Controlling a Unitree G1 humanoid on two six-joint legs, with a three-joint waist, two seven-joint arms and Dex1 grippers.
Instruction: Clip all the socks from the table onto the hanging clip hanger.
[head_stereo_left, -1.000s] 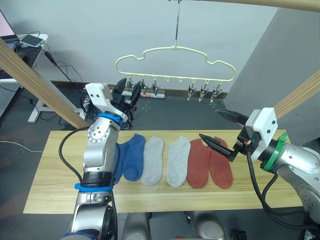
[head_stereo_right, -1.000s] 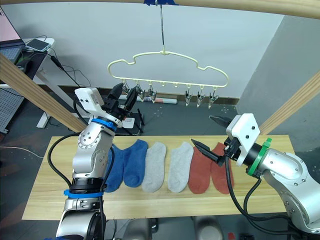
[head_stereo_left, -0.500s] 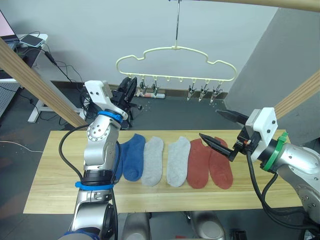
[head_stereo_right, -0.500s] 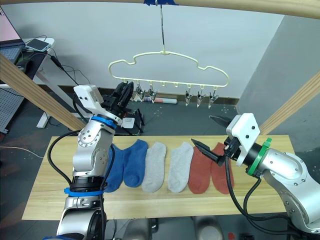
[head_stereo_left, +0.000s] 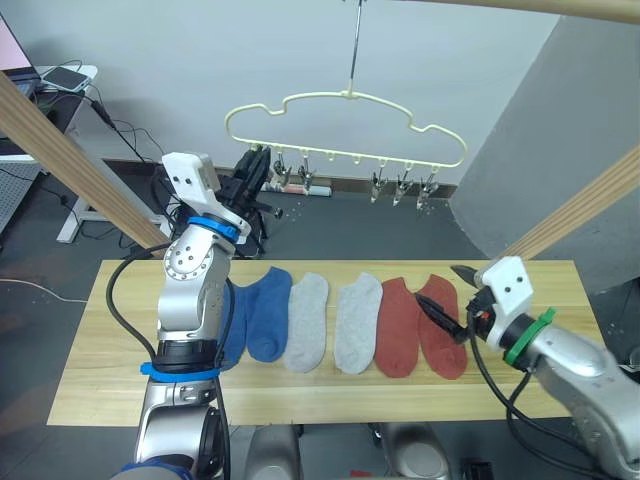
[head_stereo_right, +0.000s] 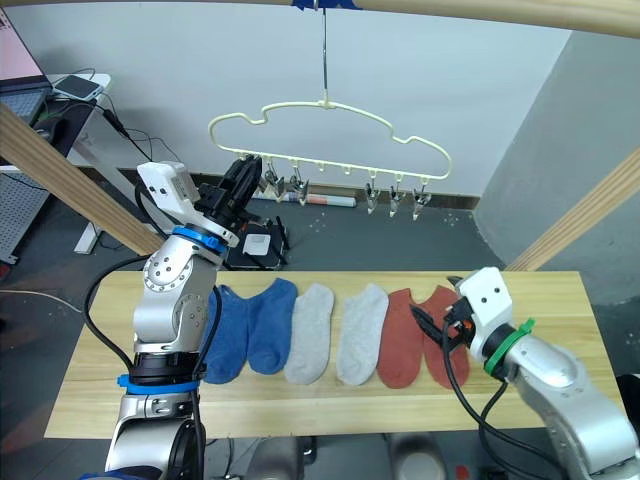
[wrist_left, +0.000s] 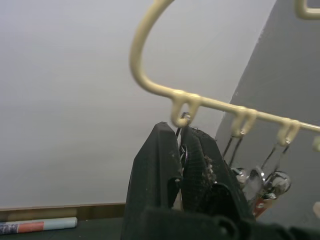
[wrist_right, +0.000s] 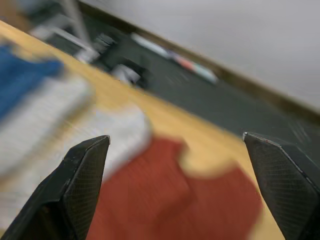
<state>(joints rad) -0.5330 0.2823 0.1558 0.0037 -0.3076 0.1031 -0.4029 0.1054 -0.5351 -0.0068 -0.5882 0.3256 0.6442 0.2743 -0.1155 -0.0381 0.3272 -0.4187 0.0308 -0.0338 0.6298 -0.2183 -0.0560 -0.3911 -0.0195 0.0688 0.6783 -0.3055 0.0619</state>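
Six socks lie in a row on the table: a blue sock with another blue one partly behind my left arm, two grey socks, and two rust-red socks. The pale-yellow clip hanger hangs above and behind them, with metal clips along its lower wire. My left gripper is raised and shut on the leftmost clip. My right gripper hovers open just over the red socks, holding nothing.
Slanted wooden beams stand at the left and right, and a wooden bar runs overhead. A desk with devices and floor cables sit at the back left.
My left gripper went from open beside the leftmost clip to shut on it, and the hanger shifted slightly left. My right arm dropped lower and nearer, over the red socks.
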